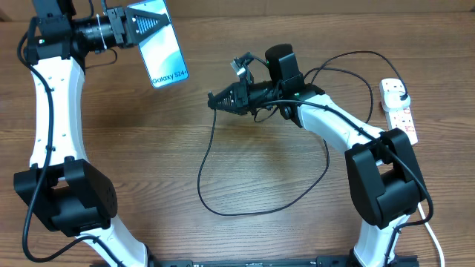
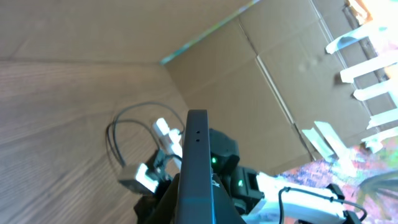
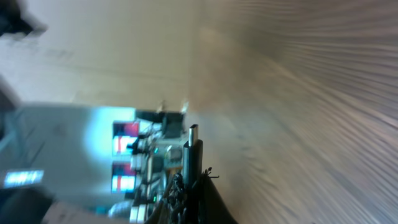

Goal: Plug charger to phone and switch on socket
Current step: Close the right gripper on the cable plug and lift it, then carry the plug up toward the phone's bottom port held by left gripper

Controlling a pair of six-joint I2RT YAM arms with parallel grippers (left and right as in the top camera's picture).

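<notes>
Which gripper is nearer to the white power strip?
Right. The right gripper, shut on the charger, is mid-table, apart from the power strip; the left gripper, gripping the phone, is farther off, at the opposite side.

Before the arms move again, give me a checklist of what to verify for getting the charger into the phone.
1. Phone gripped: ok. The left gripper is shut on the phone, held off the table.
2. Connector gripped: ok. The right gripper is shut on the charger, with the tip sticking out in front.
3. Tip at phone: not ok, a clear gap lies between them.
4. Tip aimed squarely at phone: not ok.
5. Plug in socket: ok, it sits at the far end.
6. Socket switched on: cannot tell.
</notes>
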